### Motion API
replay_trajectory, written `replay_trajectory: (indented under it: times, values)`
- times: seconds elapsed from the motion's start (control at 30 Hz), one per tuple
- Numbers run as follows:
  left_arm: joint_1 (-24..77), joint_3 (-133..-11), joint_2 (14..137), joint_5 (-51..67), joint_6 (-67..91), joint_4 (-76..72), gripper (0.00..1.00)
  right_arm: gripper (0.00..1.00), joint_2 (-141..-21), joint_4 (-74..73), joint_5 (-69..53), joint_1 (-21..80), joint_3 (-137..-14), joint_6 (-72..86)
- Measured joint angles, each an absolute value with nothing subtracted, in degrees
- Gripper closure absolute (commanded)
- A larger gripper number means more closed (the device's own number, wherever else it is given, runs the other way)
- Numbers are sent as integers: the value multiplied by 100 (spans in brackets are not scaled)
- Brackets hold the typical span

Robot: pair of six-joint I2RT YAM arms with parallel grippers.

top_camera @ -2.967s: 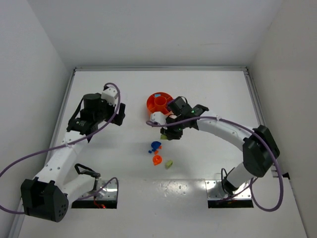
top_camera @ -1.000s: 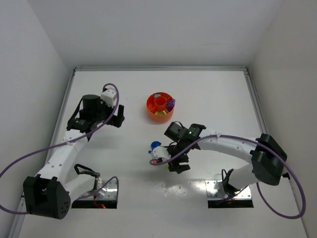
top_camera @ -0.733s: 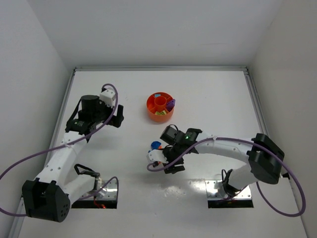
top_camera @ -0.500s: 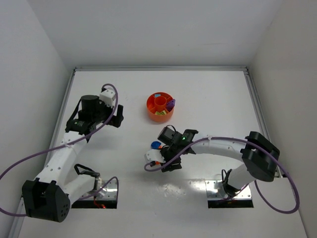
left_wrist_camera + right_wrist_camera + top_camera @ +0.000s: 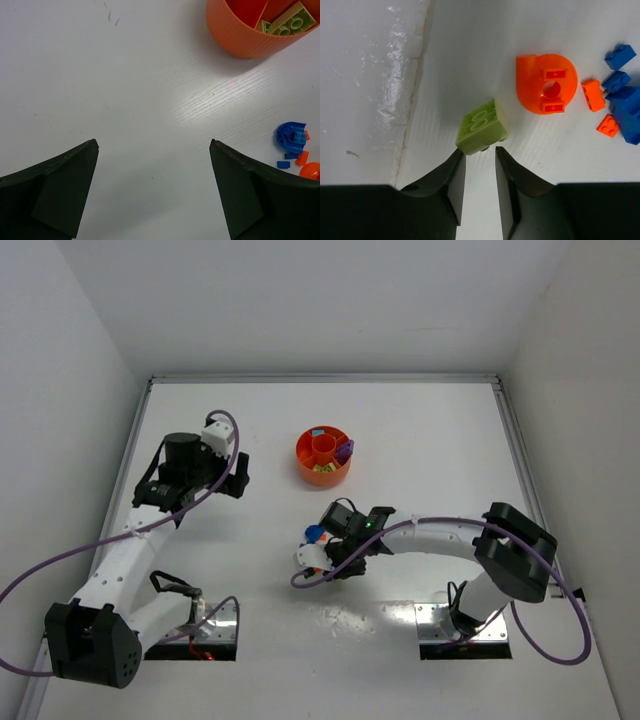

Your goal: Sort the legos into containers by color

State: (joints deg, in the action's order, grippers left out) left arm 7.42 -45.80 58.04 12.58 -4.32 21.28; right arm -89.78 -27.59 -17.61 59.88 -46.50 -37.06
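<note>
**Right gripper narrow at a yellow-green brick, left gripper wide over bare table**

Top view: the round orange tray sits on the white table toward the far side. Purple, yellow-green and teal pieces show in its wedges. The left gripper hovers well to the tray's left. The right gripper is low over the table, nearer the arm bases, just beside a blue rounded piece. The wrist hides how its jaws stand from here.

Left wrist view: the two dark fingers stand wide apart, with nothing but table between them. The tray's ribbed wall fills the top right corner, with yellow-green bricks lying in one compartment. At the right edge lies the blue rounded piece, with small blue and orange bits just beside it.

Right wrist view: the fingers are drawn narrow, with a slim strip of table showing between them. A yellow-green brick lies tilted on the table right at their tips. I cannot tell whether the tips pinch it. Beyond it, to the right, lie an orange rounded piece and two small orange bricks. Blue bricks lie at the right edge.
</note>
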Motion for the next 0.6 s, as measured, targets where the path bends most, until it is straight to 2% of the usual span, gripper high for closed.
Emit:
replay_trajectory:
  times: [0.07,0.17,0.2,0.3,0.43,0.6]
  values:
    - [742,-4550,5804,1258,-432,2134,0,70,-8980,-2685,-1721,5988,-4650,-3660]
    - [742,-4545,5804,1258,-436,2132,0,58,-9017,-2593,-1651,5988,-4654,-3544]
    - [742,-4543,5804,1256,-440,2132,0,49,-9037,-2600,-1640,5988,-4668,-3511]
    - [742,-4510,5804,1251,-447,2132,0,41,-9096,-2644,-1629,5988,-4705,-3409]
    - [742,-4477,5800,1243,-449,2132,0,37,-9096,-2755,-1640,5988,-4731,-3275]
    - [742,-4477,5793,1243,-449,2132,0,37,-9113,-2978,-1717,5988,-5015,-2862]
